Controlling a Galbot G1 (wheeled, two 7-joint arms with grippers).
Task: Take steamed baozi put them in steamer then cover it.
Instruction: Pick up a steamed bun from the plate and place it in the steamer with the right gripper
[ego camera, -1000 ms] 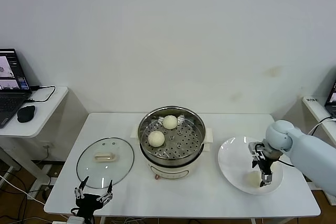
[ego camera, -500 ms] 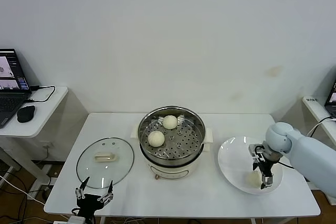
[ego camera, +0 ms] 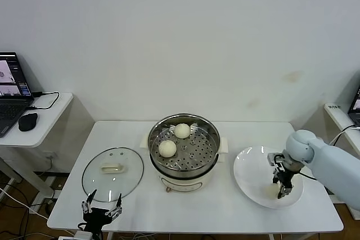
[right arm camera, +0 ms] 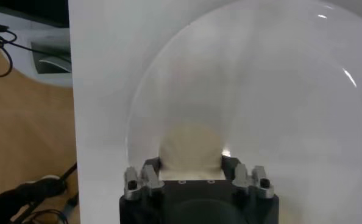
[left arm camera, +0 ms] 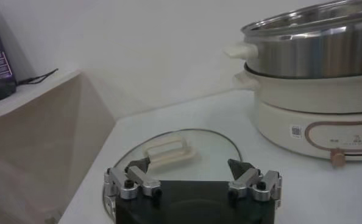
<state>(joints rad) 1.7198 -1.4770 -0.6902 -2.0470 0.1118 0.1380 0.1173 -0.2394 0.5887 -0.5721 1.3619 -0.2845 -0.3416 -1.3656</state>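
Note:
Two creamy steamed baozi [ego camera: 181, 130] [ego camera: 167, 148] lie on the perforated tray of the shiny steamer [ego camera: 184, 167] at the table's middle. On the white plate [ego camera: 250, 175] at the right, my right gripper [ego camera: 282, 186] is closing on a third baozi [right arm camera: 190, 143], which fills the space between its fingers and rests low on the plate. The clear glass cover [ego camera: 112, 171] with its cream handle [left arm camera: 169, 151] lies flat on the table to the left. My left gripper [ego camera: 101, 206] hangs open at the front left edge, just before the cover, holding nothing.
A side desk [ego camera: 34, 122] with a laptop [ego camera: 11, 91] and a mouse [ego camera: 28, 121] stands at the far left. Another desk edge [ego camera: 340, 117] shows at the far right. The steamer's cream base and side handle [left arm camera: 239, 51] rise beside the cover.
My right gripper's fingers have begun to close from open onto the baozi on the plate. The left arm and the other items have not moved.

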